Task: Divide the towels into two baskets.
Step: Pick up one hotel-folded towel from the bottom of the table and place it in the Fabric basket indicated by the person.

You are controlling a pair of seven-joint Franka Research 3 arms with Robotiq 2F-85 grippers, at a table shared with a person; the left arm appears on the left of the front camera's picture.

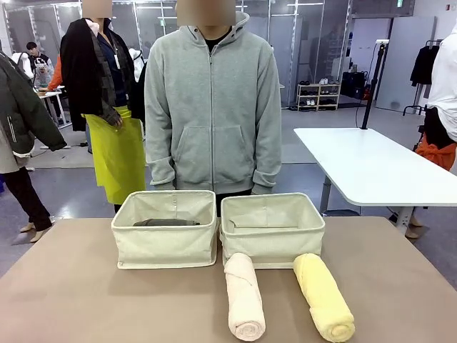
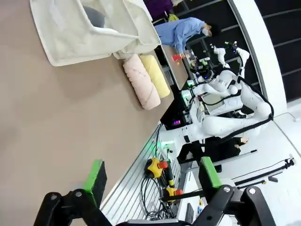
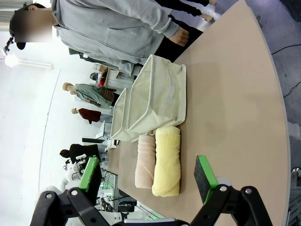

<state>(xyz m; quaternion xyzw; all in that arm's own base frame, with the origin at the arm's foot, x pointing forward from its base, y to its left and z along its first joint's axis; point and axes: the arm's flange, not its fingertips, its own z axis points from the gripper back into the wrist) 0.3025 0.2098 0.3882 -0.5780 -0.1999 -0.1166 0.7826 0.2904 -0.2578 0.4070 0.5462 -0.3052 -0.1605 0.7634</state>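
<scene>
2 cream baskets sit side by side on the brown desk. The left basket has the dark grey towel lying down low inside it. The right basket is just beside the left one.

The pink towel lies on the desk in front of the right basket. Its far end touches the basket's front wall. The yellow towel lies near it, on its right, with a bit of bare desk between the 2 rolls. Its far end is by the basket's front corner.

A person in a grey hooded top stands behind the baskets with arms down.

The left gripper hangs over bare desk. Its jaws stand wide apart and hold nothing. The right gripper hangs over the desk too, jaws wide apart and holding nothing, with the pink and yellow towels in front of it.
</scene>
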